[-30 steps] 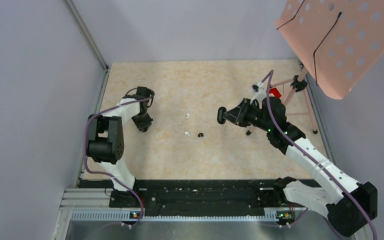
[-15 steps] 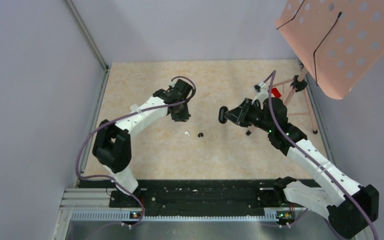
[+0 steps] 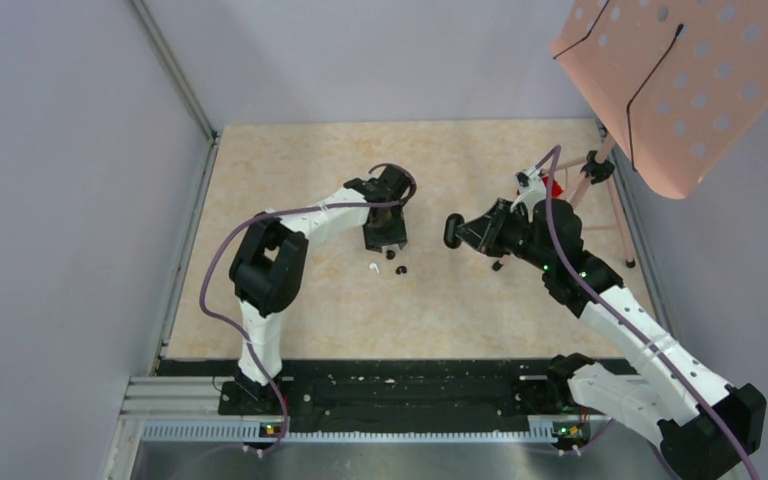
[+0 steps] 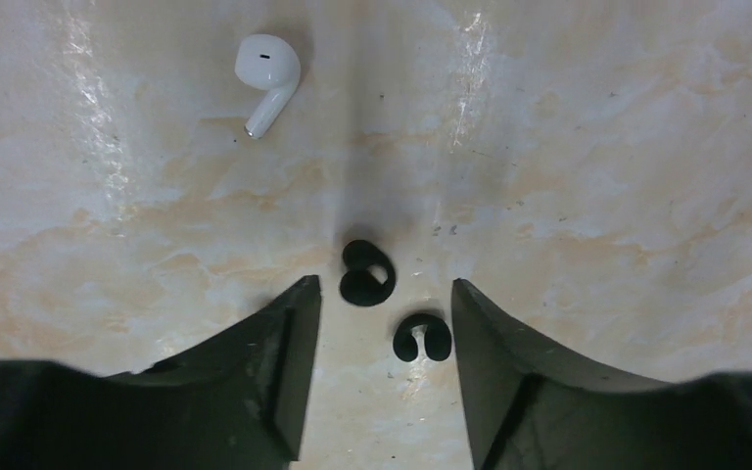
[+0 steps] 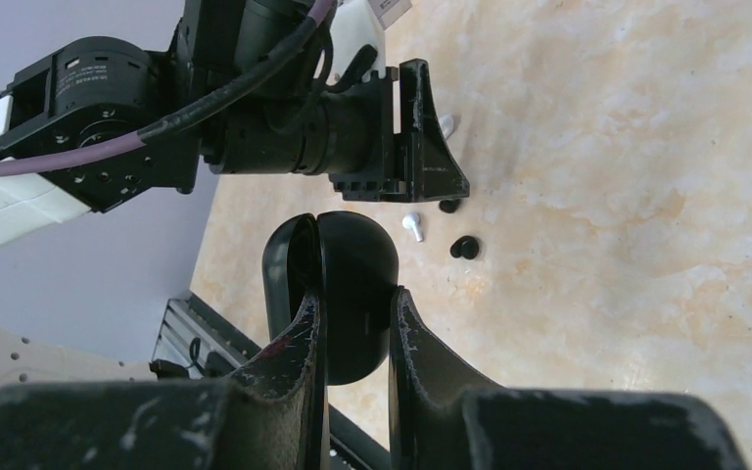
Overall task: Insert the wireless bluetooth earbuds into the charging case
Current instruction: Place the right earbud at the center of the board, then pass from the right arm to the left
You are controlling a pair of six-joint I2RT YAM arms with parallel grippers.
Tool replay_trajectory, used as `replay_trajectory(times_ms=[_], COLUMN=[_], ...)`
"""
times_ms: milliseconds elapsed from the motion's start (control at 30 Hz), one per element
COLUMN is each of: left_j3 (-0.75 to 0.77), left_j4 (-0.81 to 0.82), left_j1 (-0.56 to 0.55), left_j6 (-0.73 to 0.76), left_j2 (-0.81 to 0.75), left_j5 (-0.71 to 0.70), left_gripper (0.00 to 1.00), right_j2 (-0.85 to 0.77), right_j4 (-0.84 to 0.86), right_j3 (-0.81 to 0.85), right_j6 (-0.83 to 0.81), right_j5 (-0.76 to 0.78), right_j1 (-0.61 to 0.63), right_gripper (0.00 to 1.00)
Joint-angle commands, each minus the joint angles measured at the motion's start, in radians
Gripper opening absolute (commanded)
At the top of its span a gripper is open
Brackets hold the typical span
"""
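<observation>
Rail (image 3: 400,395) with both arm bases runs along the near edge; no print on it can be made out. Beige marbled tabletop (image 3: 290,300) behind it.

Right end effector (image 5: 352,299) is closed on the black charging case (image 5: 338,284), one finger on each side. The case is off the tabletop, right of centre, and the wrist view shows a seam or lid edge along its left side. No logo can be read on the case. White tag (image 3: 530,180) on the left wrist, too small to read.

Left end effector (image 4: 384,294) is over mid-tabletop, pointing down, fingers moderately wide and holding nothing. Black earbud (image 4: 366,274) lies on the tabletop between the fingertips. Second black earbud (image 4: 422,338) is just beside it, deeper in the gap and closer to the right-hand finger. Neither bud clearly touches a finger (image 4: 274,382). The two buds are very close but do not touch.

White earbud (image 4: 267,69) lies on its side past the fingertips, apart from the black pair, with its stem angled back toward the end effector. Small dark slot on its head, no lettering legible.

Second white earbud (image 5: 447,124) lies in the open on the near side of the left end effector, seen from the right wrist and from above.

Far right: pink perforated board (image 3: 700,70) on a stand, tilted, black cord across it.
</observation>
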Motion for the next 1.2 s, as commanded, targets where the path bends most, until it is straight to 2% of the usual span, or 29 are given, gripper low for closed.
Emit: replay_trajectory(times_ms=[0, 133, 267, 400, 467, 567, 667, 767, 867, 1167], left_j3=[0.050, 0.048, -0.008, -0.099, -0.151, -0.241, -0.324, -0.400, -0.430, -0.465], left_j4=[0.015, -0.026, -0.077, 0.000, 0.074, 0.179, 0.267, 0.403, 0.470, 0.567], left_j1=[-0.001, 0.002, 0.003, 0.008, 0.008, 0.009, 0.009, 0.010, 0.008, 0.006], left_j6=[-0.013, -0.007, -0.010, -0.004, -0.012, -0.030, -0.049, -0.049, -0.066, -0.083], left_j2=[-0.032, -0.128, -0.303, -0.484, -0.556, -0.631, -0.666, -0.676, -0.672, -0.663], left_j5=[-0.012, -0.053, -0.153, -0.179, -0.146, -0.074, 0.002, 0.163, 0.248, 0.292], left_gripper=[0.60, 0.63, 0.62, 0.63, 0.73, 0.86, 0.95, 0.96, 0.96, 0.90], right_j2=[-0.013, 0.011, 0.041, 0.121, 0.194, 0.294, 0.363, 0.416, 0.436, 0.442], right_j4=[0.007, 0.008, 0.029, 0.088, 0.090, 0.005, -0.058, -0.095, -0.111, -0.107], right_j3=[0.028, 0.040, 0.032, 0.023, 0.053, 0.141, 0.210, 0.268, 0.295, 0.311], right_j6=[-0.018, -0.031, -0.032, 0.009, 0.036, 0.036, 0.049, 0.055, 0.062, 0.062], right_j5=[0.005, -0.004, -0.018, -0.054, -0.062, 0.038, 0.088, 0.101, 0.103, 0.088], right_j1=[-0.010, -0.010, -0.010, -0.010, 0.007, 0.073, 0.103, 0.114, 0.118, 0.120], right_gripper=[0.00, 0.00, 0.00, 0.00, 0.00, 0.00, 0.00, 0.00, 0.00, 0.00])
